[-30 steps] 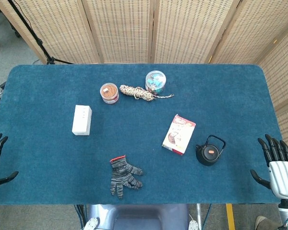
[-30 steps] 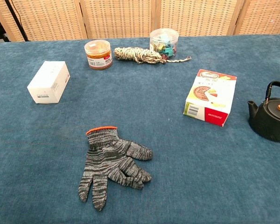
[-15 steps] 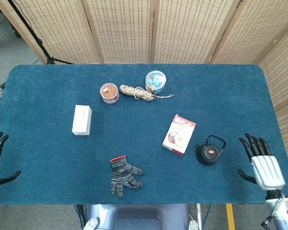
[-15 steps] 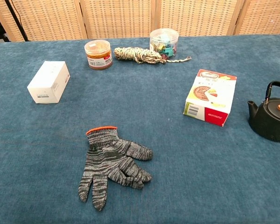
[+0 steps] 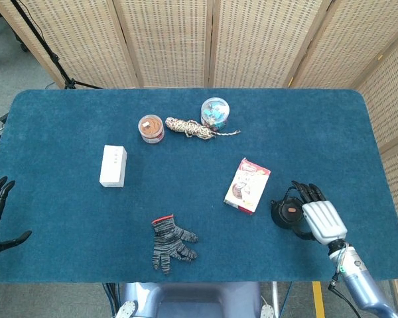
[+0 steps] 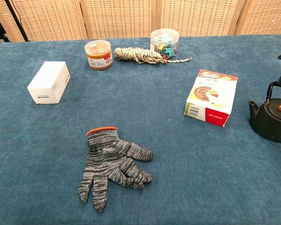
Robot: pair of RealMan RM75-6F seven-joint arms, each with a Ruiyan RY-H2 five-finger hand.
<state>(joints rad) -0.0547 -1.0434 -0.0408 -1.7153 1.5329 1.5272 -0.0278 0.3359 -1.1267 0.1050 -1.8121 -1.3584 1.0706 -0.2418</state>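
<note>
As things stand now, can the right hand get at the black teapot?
Probably yes. The right hand hovers open just beside the black teapot, fingers spread toward its handle. Nothing lies between them; the food box sits clear on the teapot's other side.

Plenty of open bench behind the teapot; only the snack box crowds it, just to its left.

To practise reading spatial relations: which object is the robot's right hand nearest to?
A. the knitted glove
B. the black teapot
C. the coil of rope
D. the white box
B: in the head view the right hand hovers at the black teapot, fingers spread beside its handle.
</note>
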